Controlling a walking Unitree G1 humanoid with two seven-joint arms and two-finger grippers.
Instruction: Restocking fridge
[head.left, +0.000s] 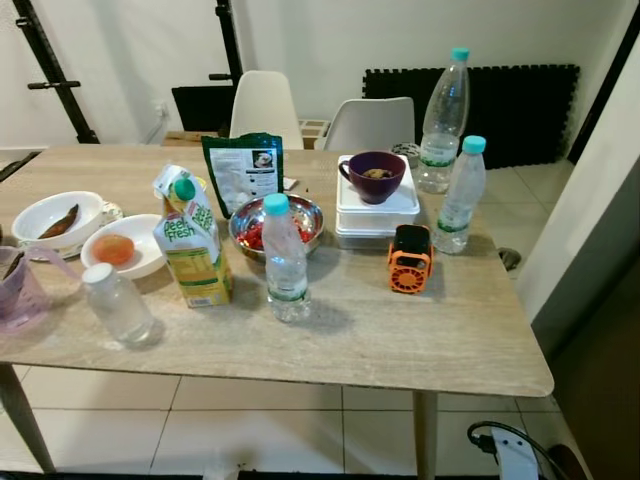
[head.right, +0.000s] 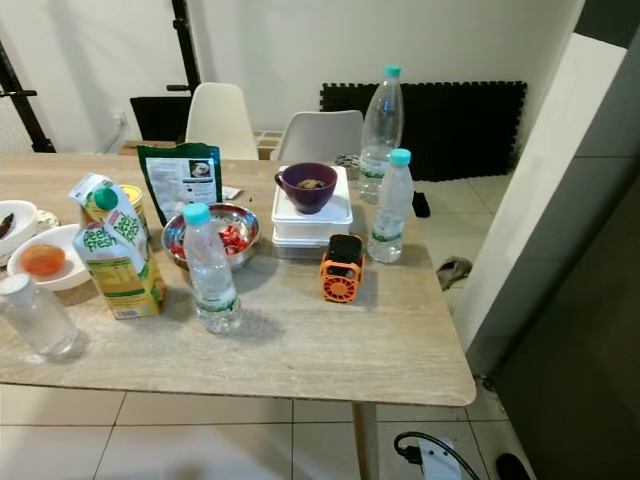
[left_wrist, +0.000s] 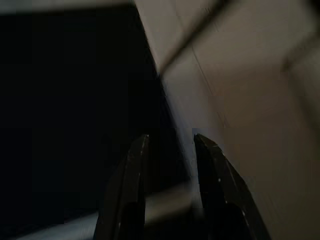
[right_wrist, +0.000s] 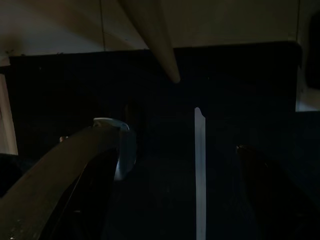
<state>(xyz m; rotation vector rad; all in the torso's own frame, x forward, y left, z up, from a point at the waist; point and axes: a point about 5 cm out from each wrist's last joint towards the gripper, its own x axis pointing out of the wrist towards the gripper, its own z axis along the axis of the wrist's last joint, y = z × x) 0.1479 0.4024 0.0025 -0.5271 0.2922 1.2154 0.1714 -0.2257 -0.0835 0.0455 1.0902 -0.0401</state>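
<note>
Up top, head views: pale wood worktop (head.left: 420, 340) on tiled floor (head.left: 250, 425), two white chairs (head.left: 265, 105) behind, white wall. Juice carton (head.left: 192, 240) stands near front edge, small water bottle (head.left: 285, 260) just beside it, metal bowl (head.left: 300, 225) behind. Tall bottle (head.left: 443, 120) at far side, by purple cup (head.left: 376, 176) on white boxes (head.left: 377, 212). Orange gadget (head.left: 410, 260) near.

Left wrist view: dark, left gripper (left_wrist: 170, 145) over floor tiles, fingers slightly apart, holding nothing.

Right wrist view: very dark; right gripper's fingers, cannot tell.
</note>
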